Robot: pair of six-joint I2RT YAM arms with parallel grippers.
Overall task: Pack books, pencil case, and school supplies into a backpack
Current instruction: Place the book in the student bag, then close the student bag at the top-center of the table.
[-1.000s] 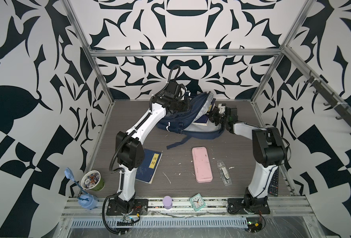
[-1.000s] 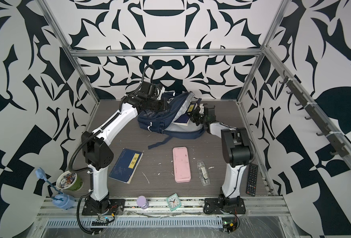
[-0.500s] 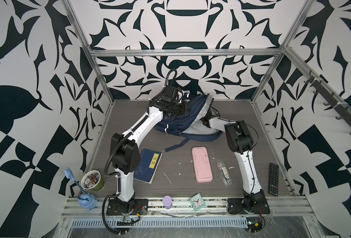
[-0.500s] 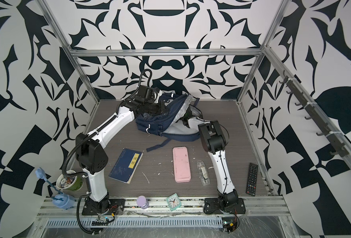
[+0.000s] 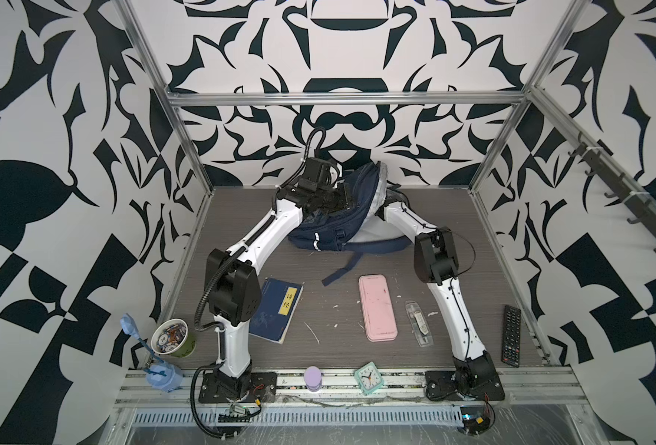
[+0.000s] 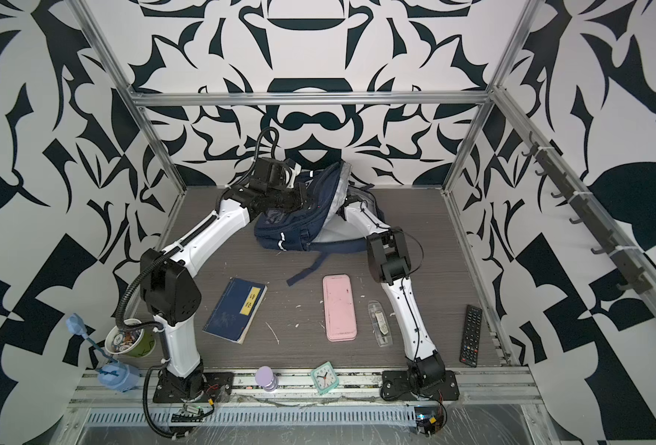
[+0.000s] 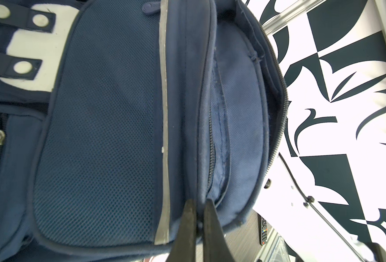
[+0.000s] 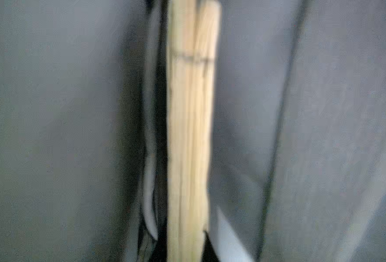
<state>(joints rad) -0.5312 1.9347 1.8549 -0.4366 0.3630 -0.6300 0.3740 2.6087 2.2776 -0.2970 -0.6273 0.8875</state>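
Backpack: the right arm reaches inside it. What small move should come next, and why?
Probably draw the right arm back out of the backpack. The right wrist view shows one book, its pale page edge, between grey lining; the left claw pinches the rim of the opening; the second book lies on the table.

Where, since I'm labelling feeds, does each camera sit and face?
Top views: high over the table's front edge, looking down toward the back wall; left arm and right arm show, reaching the backpack.
Left wrist: on the left arm, looking along the shut left hand pinching the backpack's zip edge.
Right wrist: inside the backpack, facing blurred grey lining and a book's pale page edge; right hand unclear.
Shared: left wrist and top views both catch the remote.
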